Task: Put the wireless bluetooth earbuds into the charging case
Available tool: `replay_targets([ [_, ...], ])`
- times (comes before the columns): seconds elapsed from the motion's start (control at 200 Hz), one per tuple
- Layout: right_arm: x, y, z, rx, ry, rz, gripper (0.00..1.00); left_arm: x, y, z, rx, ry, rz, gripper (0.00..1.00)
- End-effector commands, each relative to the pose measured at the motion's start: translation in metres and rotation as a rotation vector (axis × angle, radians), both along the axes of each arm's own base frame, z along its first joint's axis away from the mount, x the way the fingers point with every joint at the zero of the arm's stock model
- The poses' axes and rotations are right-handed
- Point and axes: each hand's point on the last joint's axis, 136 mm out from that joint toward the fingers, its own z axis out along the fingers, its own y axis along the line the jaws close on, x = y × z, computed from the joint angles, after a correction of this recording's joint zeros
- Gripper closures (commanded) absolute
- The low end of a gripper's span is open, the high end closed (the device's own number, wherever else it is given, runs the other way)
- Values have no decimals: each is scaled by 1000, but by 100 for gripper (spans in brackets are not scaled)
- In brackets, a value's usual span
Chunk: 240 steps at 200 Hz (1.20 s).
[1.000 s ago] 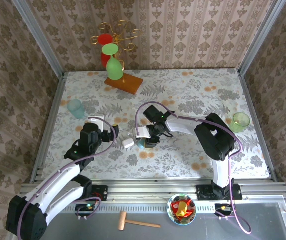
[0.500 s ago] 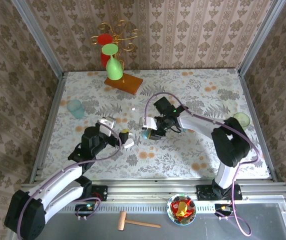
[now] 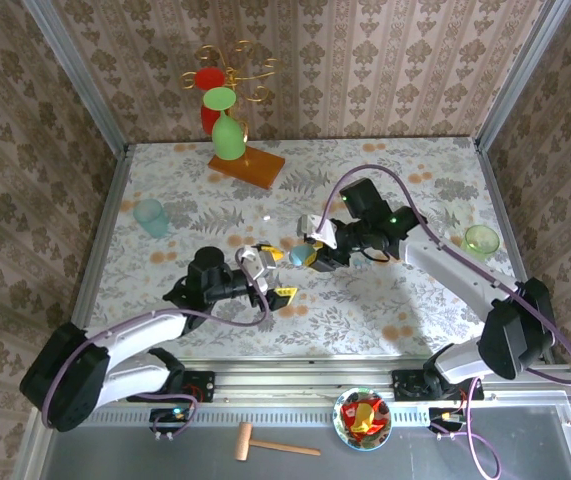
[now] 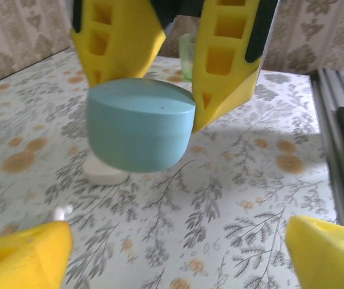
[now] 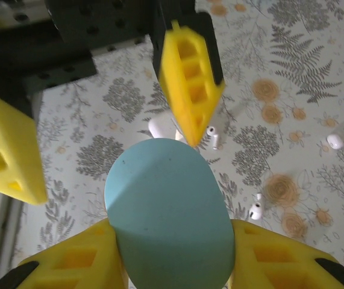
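Observation:
My right gripper point(image 3: 310, 254) is shut on a pale blue pebble-shaped charging case point(image 3: 298, 256), closed, and holds it above the table. In the right wrist view the case point(image 5: 168, 217) sits between my two yellow fingers. My left gripper point(image 3: 276, 275) is open wide and faces the case point(image 4: 140, 123) from just in front of it, with nothing between its fingers point(image 4: 24, 253). A white case point(image 4: 105, 171) lies on the table below the blue one. Three tiny white earbuds point(image 5: 212, 135) point(image 5: 256, 211) point(image 5: 334, 141) lie loose on the cloth.
A wooden stand with green and red glasses point(image 3: 227, 130) is at the back. A teal cup point(image 3: 150, 215) stands at the left and a green cup point(image 3: 481, 240) at the right. A bowl of sweets point(image 3: 362, 418) and a wooden mallet point(image 3: 275, 445) lie on the front ledge.
My right gripper has carried the blue case up and to the right. My left gripper has swung right toward the table's middle and turned to face the case.

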Motion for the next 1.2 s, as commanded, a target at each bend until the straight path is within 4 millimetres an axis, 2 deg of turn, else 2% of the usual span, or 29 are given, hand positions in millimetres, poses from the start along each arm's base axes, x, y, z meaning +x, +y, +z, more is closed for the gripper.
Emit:
replay_targets([
  [0.0, -23, 1, 7, 33, 78, 35, 70, -7, -15, 28, -78, -80, -96, 16],
  [0.31, -33, 2, 7, 18, 113, 57, 71, -9, -28, 33, -75, -90, -140, 30],
  [0.56, -34, 0, 1, -18, 123, 57, 71, -11, -29, 34, -71, -84, -150, 48],
  [0.78, -33, 2, 1, -18, 121, 62, 71, -10, -31, 33, -70, -75, -152, 51],
  [0.94, -32, 5, 3, -10, 118, 66, 71, -11, -33, 32, -71, -68, -168, 61],
  [1.08, -31, 3, 2, -12, 99, 62, 64, -12, -32, 30, -70, -68, -167, 74],
  [1.195, -29, 1, 1, -10, 86, 52, 55, -14, -31, 29, -73, -67, -168, 76],
])
